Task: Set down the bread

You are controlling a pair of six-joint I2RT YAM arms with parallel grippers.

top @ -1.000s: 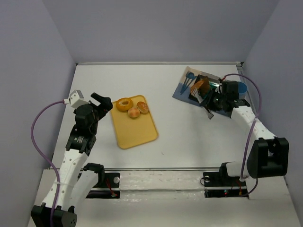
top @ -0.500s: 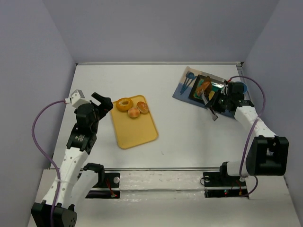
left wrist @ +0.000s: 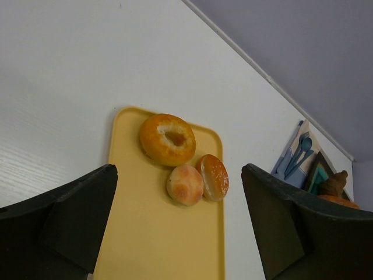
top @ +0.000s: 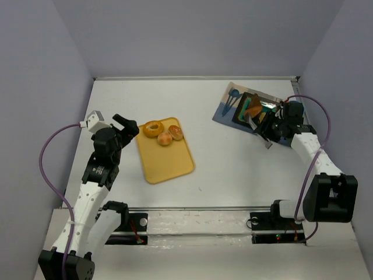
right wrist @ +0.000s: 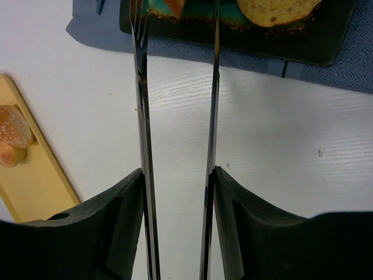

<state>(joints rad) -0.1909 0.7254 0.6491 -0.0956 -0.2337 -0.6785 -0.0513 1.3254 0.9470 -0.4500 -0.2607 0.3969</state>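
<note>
left jaws spread; right jaws clamp tongs [right wrist: 141,116] | dark plate [right wrist: 262,42] ahead; tray [right wrist: 34,182] leftward

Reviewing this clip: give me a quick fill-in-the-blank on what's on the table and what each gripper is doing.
1. The yellow tray carries ___ pieces of bread.
2. The right gripper is shut on a pair of metal ___, tips pointing toward the dark plate.
3. The placemat under that plate is ___.
4. The left gripper, beside the tray, is ___ and holds nothing.

Missing words: three; tongs; blue; open.
</note>
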